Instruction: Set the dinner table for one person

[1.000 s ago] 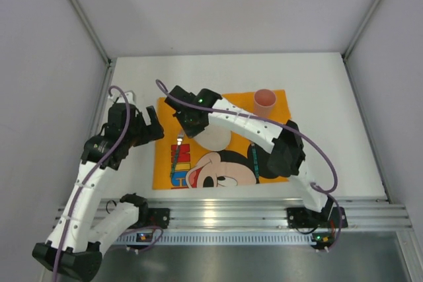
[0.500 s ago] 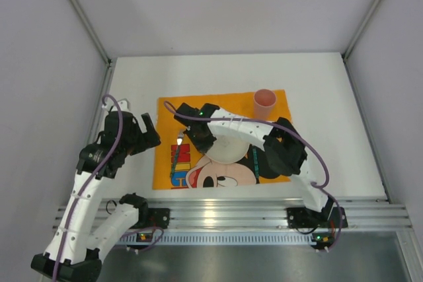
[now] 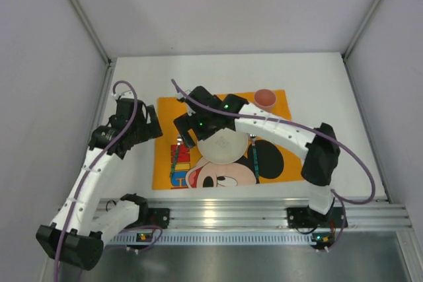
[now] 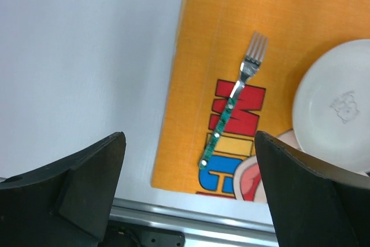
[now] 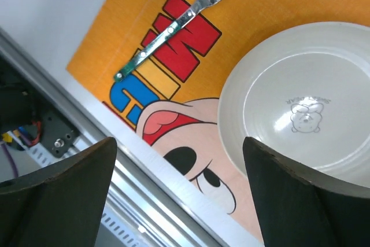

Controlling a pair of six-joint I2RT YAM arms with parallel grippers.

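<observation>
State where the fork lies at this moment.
In the left wrist view, the fork lies flat on the orange placemat, left of the white plate and apart from it.

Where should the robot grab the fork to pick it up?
Probably the fork by its green handle, from straight above, jaws across its narrow width: it lies flat on the orange placemat, bare cloth either side.

Top view: the right arm (image 3: 277, 130) covers the upper edge of the plate (image 3: 223, 150); the arm bases hide parts of the rail of the dinner table (image 3: 231, 74); the green-handled utensil (image 3: 254, 158) beside the plate is too small to identify. Wrist views: the plate runs off the right edge in both; the tine tips of the fork (image 5: 173, 28) are cut at the right wrist view's top edge; the lettering of the plate's emblem (image 5: 304, 111) is too small to read.
</observation>
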